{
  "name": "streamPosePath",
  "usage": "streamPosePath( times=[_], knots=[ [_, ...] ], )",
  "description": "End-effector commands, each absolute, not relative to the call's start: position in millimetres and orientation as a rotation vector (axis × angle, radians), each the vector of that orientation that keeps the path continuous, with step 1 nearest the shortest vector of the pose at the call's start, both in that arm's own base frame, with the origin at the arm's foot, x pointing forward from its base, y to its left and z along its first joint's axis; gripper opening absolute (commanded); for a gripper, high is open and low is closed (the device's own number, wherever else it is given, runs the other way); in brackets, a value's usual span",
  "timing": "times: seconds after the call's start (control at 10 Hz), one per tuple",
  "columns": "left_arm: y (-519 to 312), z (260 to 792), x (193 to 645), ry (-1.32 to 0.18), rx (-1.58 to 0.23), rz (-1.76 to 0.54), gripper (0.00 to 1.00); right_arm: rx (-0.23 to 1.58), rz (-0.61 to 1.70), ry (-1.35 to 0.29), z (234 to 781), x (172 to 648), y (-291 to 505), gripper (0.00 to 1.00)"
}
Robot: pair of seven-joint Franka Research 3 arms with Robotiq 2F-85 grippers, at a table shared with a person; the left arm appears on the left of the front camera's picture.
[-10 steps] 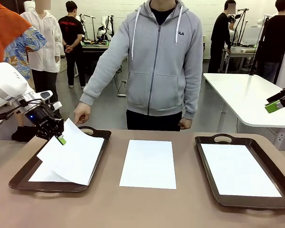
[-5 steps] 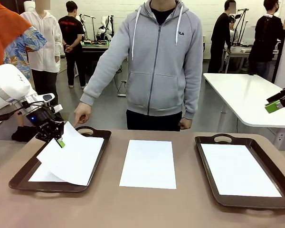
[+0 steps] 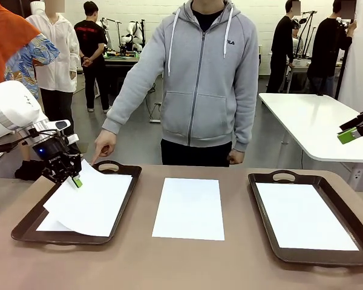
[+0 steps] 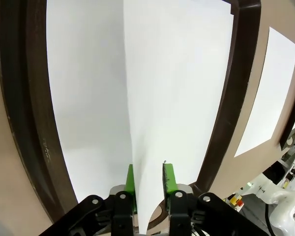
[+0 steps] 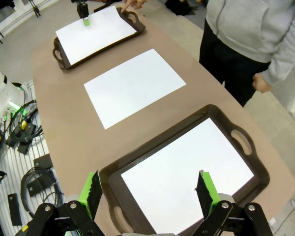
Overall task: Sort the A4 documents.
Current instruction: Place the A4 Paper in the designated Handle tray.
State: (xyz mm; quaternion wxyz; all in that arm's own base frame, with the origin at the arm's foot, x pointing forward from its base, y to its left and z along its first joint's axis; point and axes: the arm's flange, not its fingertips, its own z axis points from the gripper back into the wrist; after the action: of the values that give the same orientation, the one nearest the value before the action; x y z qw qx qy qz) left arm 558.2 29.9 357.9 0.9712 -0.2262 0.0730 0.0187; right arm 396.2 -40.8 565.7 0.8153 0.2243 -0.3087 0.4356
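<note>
Of the A4 documents, one white sheet (image 3: 91, 202) slants over the left tray (image 3: 130, 183), its far corner raised, on top of another sheet (image 3: 47, 223) lying flat there. That raised edge (image 4: 182, 88) runs between the pads of my left gripper (image 3: 73, 179) (image 4: 148, 183), whose jaws stand open with a gap on each side of the paper. A third sheet (image 3: 189, 207) (image 5: 132, 84) lies on the bare table in the middle. A fourth (image 3: 304, 215) (image 5: 187, 174) fills the right tray (image 3: 261, 199) (image 5: 113, 173). My right gripper (image 3: 349, 135) (image 5: 150, 189) hangs open, high above that tray.
A person in a grey hoodie stands at the far edge; one hand (image 3: 103, 144) points down at the left tray's far handle (image 3: 111, 165). A white table (image 3: 314, 121) stands behind at the right. Cables and boxes (image 5: 19, 132) lie on a slotted metal bench beside the table.
My left gripper's jaws have parted from shut on the slanted sheet. The gripper has drifted slightly left, and the sheet's raised corner has sunk lower toward the tray. The right arm is still.
</note>
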Motion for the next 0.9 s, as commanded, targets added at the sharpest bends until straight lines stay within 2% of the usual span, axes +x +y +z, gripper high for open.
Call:
streamPosePath(
  times=[0.0,0.1,0.2,0.3,0.4,0.5,0.6,0.7,0.8],
  knots=[
    [27.7,361.9,561.1,0.147,-0.422,0.068,0.43,0.484,0.928,-0.659,565.2,395.8,-40.7,1.00],
    [28.6,362.6,561.1,0.150,-0.411,0.069,0.46,0.484,0.928,-0.659,565.2,395.8,-40.7,1.00],
    [29.3,363.3,561.1,0.151,-0.409,0.071,0.63,0.484,0.928,-0.659,565.2,395.8,-40.7,1.00],
    [29.8,363.9,560.4,0.153,-0.405,0.073,0.66,0.484,0.928,-0.659,565.2,395.8,-40.7,1.00],
    [30.6,364.4,559.5,0.153,-0.399,0.076,0.83,0.484,0.928,-0.659,565.2,395.8,-40.7,1.00],
    [31.4,365.1,558.5,0.153,-0.389,0.079,0.66,0.484,0.928,-0.659,565.2,395.8,-40.7,1.00],
    [32.3,366.1,557.4,0.154,-0.373,0.084,1.00,0.484,0.928,-0.659,565.2,395.8,-40.7,1.00],
    [33.6,367.5,556.4,0.151,-0.363,0.088,0.86,0.484,0.928,-0.659,565.2,395.8,-40.7,1.00],
    [34.6,368.4,555.8,0.149,-0.359,0.090,1.00,0.484,0.928,-0.659,565.2,395.8,-40.7,1.00]
  ],
)
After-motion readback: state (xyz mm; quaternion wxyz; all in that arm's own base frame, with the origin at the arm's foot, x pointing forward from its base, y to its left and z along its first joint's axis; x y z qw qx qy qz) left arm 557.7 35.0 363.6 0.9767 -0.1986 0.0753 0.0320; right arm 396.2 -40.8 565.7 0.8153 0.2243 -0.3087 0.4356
